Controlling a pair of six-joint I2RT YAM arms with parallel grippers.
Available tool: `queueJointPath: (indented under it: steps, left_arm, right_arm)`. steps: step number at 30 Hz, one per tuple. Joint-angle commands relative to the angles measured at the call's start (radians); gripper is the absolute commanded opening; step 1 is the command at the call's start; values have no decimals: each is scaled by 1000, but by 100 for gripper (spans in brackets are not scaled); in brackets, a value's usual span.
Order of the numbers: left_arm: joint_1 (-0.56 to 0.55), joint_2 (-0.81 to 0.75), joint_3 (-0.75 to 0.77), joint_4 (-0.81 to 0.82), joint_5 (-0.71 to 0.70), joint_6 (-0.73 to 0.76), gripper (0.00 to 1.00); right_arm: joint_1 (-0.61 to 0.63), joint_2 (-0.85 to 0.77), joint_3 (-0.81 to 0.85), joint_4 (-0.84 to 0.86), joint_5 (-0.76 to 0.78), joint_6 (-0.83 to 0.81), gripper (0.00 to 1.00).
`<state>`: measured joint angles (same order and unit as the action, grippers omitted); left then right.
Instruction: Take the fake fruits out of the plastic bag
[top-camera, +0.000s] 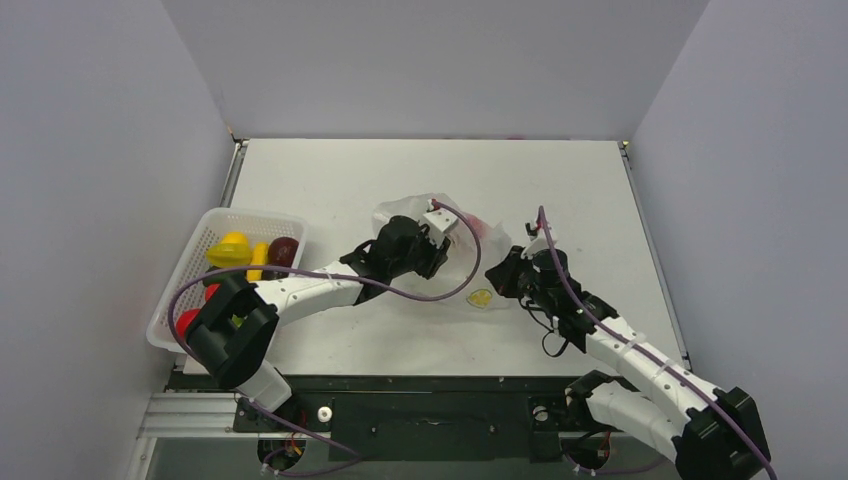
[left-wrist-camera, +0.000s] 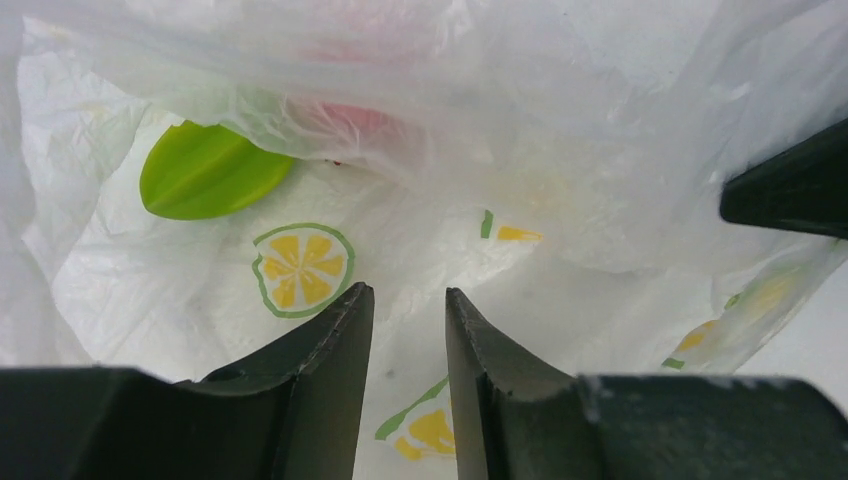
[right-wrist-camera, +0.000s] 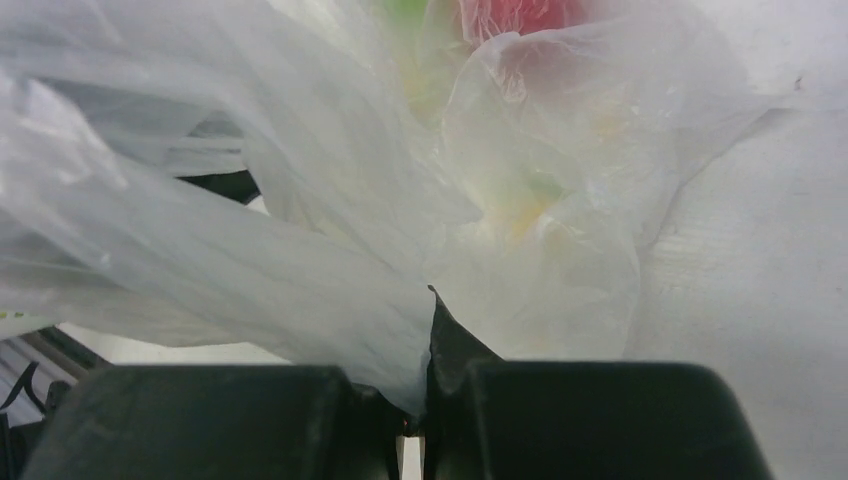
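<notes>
The plastic bag (top-camera: 470, 255) lies crumpled at the table's middle, printed with yellow citrus slices. My left gripper (top-camera: 438, 228) reaches into its mouth. In the left wrist view it (left-wrist-camera: 410, 295) is open, with a narrow empty gap, just above the bag's (left-wrist-camera: 560, 180) inner film. A red fake fruit (left-wrist-camera: 350, 118) shows blurred behind a fold ahead of it, next to a green leaf shape (left-wrist-camera: 205, 172). My right gripper (top-camera: 507, 274) is shut on the bag's edge (right-wrist-camera: 300, 280). The red fruit (right-wrist-camera: 515, 15) also shows through the film at the top of the right wrist view.
A white lattice basket (top-camera: 190, 268) stands at the left edge. It holds a yellow fruit (top-camera: 230, 249), a dark maroon fruit (top-camera: 283, 250) and a red fruit (top-camera: 187, 321). The black tip of the other gripper (left-wrist-camera: 790, 190) shows at the right of the left wrist view.
</notes>
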<state>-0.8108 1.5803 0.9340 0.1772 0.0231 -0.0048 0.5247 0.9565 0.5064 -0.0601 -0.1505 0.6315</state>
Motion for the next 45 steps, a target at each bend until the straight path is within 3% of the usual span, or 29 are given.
queueJointPath:
  steps: [1,3,8,13,17,20,22,28,35,45]
  left_arm:
    - [1,-38,14,34,-6,-85,35]
    - [2,-36,3,65,9,-132,43]
    - [24,-19,-18,117,15,-302,46]
    - [61,-17,-63,90,27,-436,48]
    - [61,-55,-164,132,34,-479,58]
    - [62,-77,-238,192,31,-506,67]
    - [60,-70,-246,217,34,-515,69]
    - [31,-22,-169,219,-5,-515,75]
    - [-36,86,-48,207,-138,-512,81]
    - [-77,255,76,140,-230,-451,83]
  right_arm:
    - [10,-98,20,-26,137,-10,0]
    - [15,-133,34,-25,178,-6,0]
    - [30,-58,207,-20,97,5,0]
    - [193,-3,327,-28,140,-30,0]
    - [321,-58,187,25,220,30,0]
    - [332,-128,51,114,218,105,0]
    - [331,-155,25,87,240,109,0]
    - [314,-167,97,-34,320,58,0]
    - [283,-167,104,-29,304,77,0]
    - [246,-183,101,-21,282,73,0]
